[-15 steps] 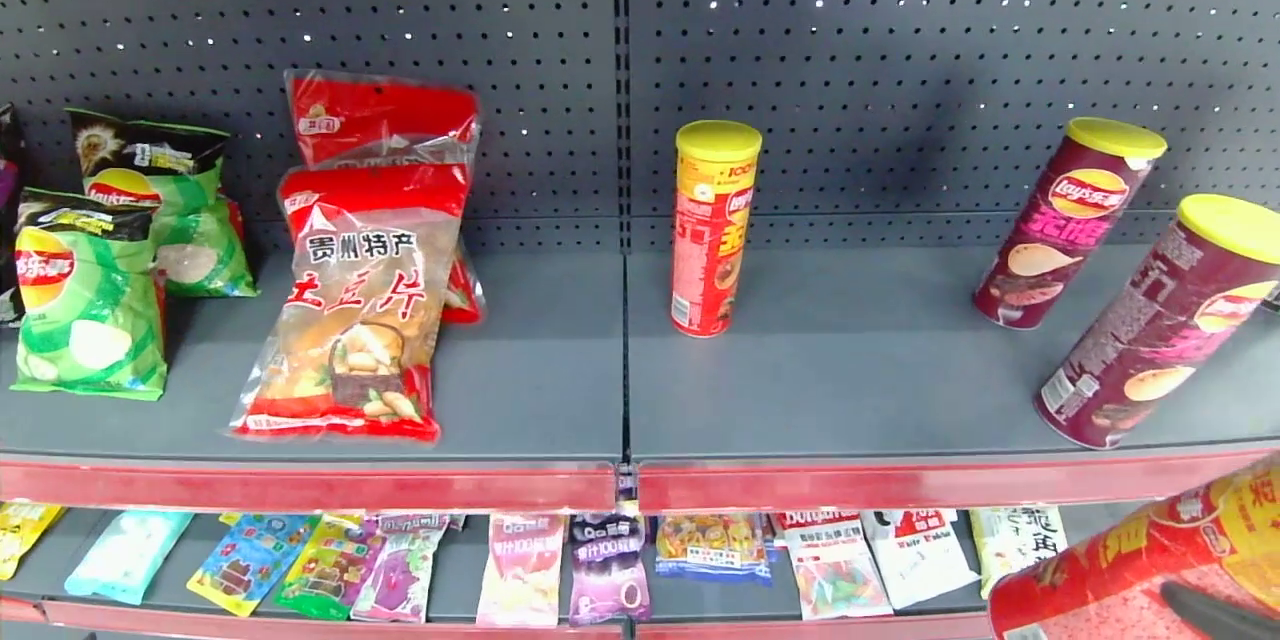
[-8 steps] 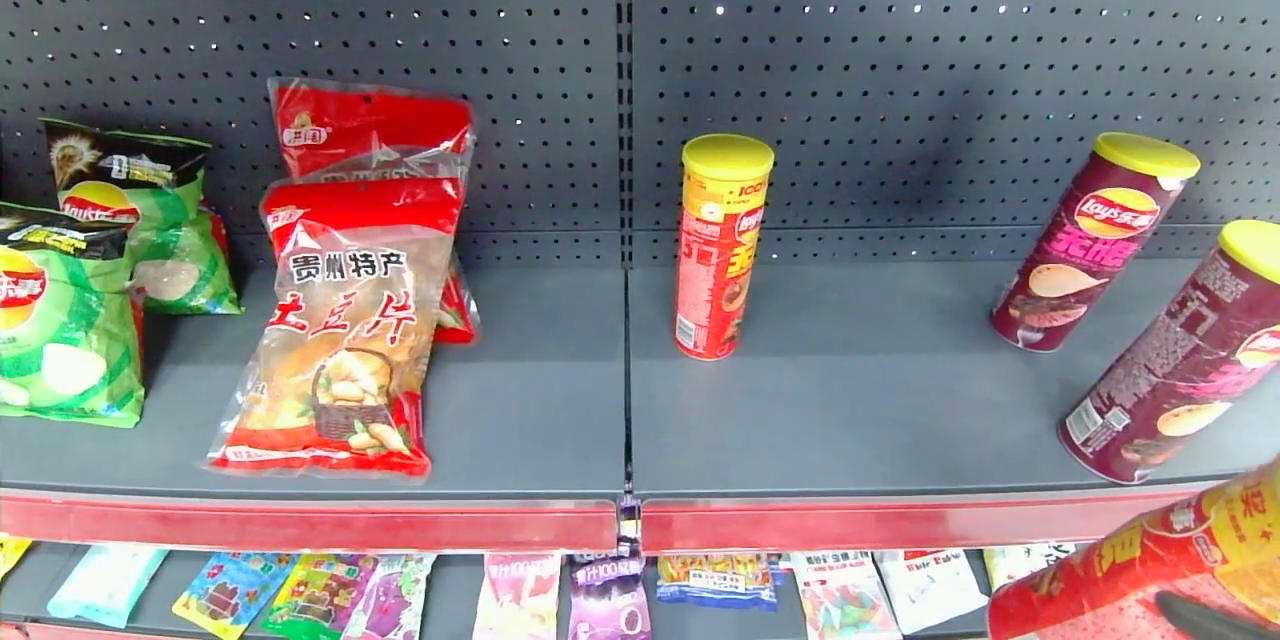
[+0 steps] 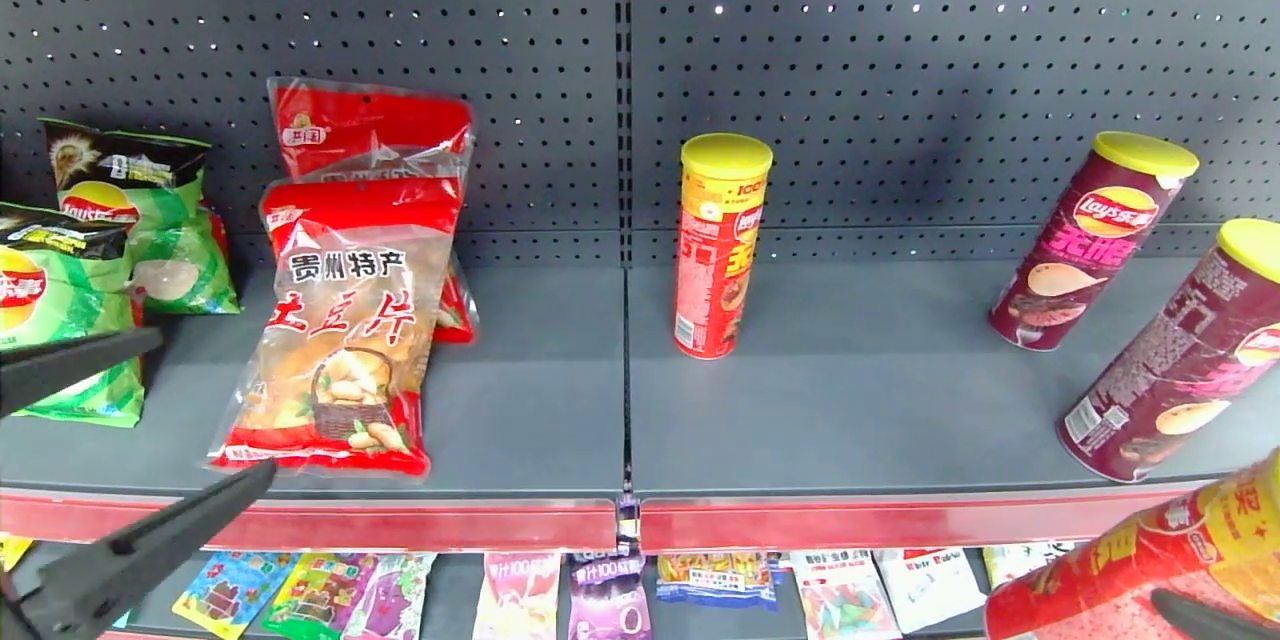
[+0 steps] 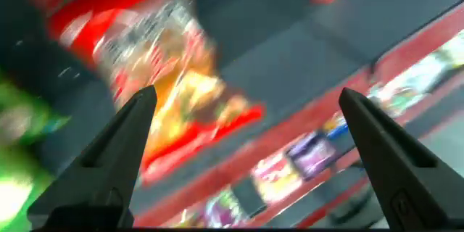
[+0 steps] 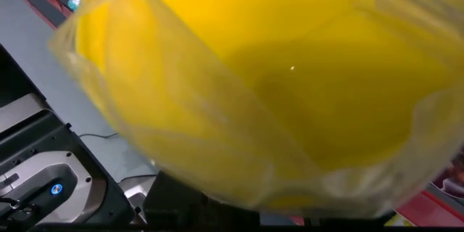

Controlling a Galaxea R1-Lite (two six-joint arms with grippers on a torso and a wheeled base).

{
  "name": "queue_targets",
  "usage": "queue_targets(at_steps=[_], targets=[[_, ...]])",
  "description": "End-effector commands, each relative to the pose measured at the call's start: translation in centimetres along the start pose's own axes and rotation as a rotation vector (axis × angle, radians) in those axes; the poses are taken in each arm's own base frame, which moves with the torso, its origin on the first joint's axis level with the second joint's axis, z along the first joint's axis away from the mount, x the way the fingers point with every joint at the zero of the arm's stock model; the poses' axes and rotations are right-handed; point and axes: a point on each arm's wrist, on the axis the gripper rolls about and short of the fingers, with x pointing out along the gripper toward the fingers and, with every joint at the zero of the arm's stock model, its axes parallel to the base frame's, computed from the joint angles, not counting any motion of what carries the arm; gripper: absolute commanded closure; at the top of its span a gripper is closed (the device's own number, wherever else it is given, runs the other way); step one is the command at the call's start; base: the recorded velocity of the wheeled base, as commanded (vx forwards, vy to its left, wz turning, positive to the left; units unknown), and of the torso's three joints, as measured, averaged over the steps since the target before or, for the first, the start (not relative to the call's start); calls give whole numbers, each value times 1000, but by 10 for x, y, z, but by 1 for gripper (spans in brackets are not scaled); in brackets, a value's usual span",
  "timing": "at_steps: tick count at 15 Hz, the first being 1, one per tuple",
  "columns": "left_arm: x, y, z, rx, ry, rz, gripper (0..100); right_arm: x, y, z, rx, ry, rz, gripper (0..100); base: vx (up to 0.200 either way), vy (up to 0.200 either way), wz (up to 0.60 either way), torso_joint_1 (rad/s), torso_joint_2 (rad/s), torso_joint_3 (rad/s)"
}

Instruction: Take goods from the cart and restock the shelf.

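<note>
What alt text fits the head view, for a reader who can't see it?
A red chip can held by the right gripper hangs at the lower right, below a grey shelf. On the shelf stand a matching upright can, two purple cans, red potato-slice bags and green chip bags; the open left gripper hovers at the left.

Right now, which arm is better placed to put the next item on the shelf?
Right. The right gripper holds a red can just below the shelf edge, near bare room beside the cans. The left gripper is open and empty, by the bags.
</note>
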Motion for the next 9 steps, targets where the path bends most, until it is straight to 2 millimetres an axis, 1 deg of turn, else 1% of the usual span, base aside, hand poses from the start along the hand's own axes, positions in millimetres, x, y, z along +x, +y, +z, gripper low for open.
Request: queue_targets(at_steps=[1, 3, 4, 5, 7, 8, 9], targets=[[79, -1, 32, -74, 36, -253, 0, 1, 0, -1, 2, 8, -4, 100, 0, 0, 0, 0, 0, 0], [118, -5, 39, -64, 25, -275, 0, 1, -1, 0, 3, 7, -10, 100, 0, 0, 0, 0, 0, 0], [129, -6, 40, -61, 14, -275, 0, 1, -1, 0, 3, 7, -10, 100, 0, 0, 0, 0, 0, 0], [156, -12, 41, -54, -2, -279, 0, 1, -1, -1, 4, 10, -11, 100, 0, 0, 0, 0, 0, 0], [179, -17, 38, -50, 6, -271, 0, 2, -1, -1, 7, 16, -14, 100, 0, 0, 0, 0, 0, 0], [197, -24, 40, -49, 8, -274, 0, 2, -1, -2, 10, 18, -16, 100, 0, 0, 0, 0, 0, 0], [211, -28, 44, -47, 3, -269, 0, 3, -2, -1, 10, 19, -15, 100, 0, 0, 0, 0, 0, 0]])
